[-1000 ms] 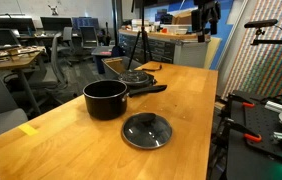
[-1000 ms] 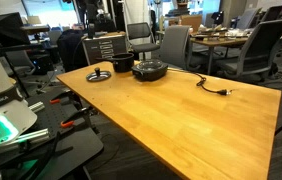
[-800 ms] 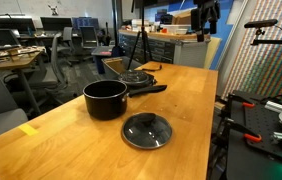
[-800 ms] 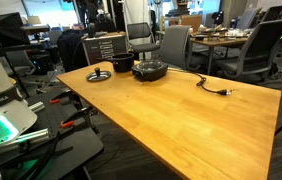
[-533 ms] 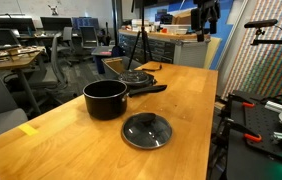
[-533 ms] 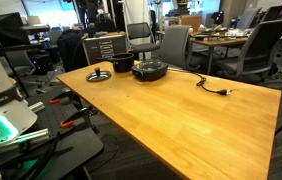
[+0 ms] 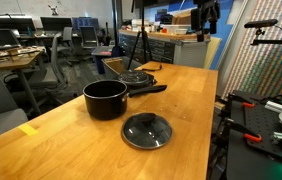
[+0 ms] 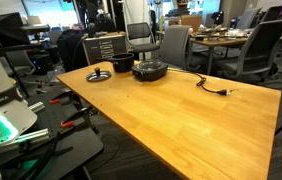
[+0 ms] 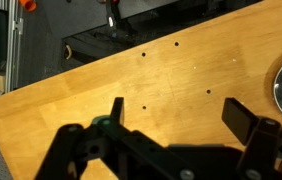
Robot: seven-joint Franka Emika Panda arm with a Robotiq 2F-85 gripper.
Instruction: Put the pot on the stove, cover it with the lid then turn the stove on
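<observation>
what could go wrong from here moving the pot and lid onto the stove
The pot stands close by the stove; lifting it by the long handle could knock the stove.
The lid lies flat with only a small knob; the open hand might slip off.
The plug lies loose on the table, so the stove may stay off.

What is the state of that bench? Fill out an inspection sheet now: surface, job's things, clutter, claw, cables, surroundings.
Surface: wooden table, a few small dark holes in its top.
Pot: on the table, uncovered, not on the stove.
Lid: flat on the table beside the pot, apart from it.
Stove: behind the pot, nothing on it.
Clutter: yellow strip at the table edge.
Claw: open, empty, above the table.
Cables: black cord, plug end loose on the table.
Surroundings: office chairs.
</observation>
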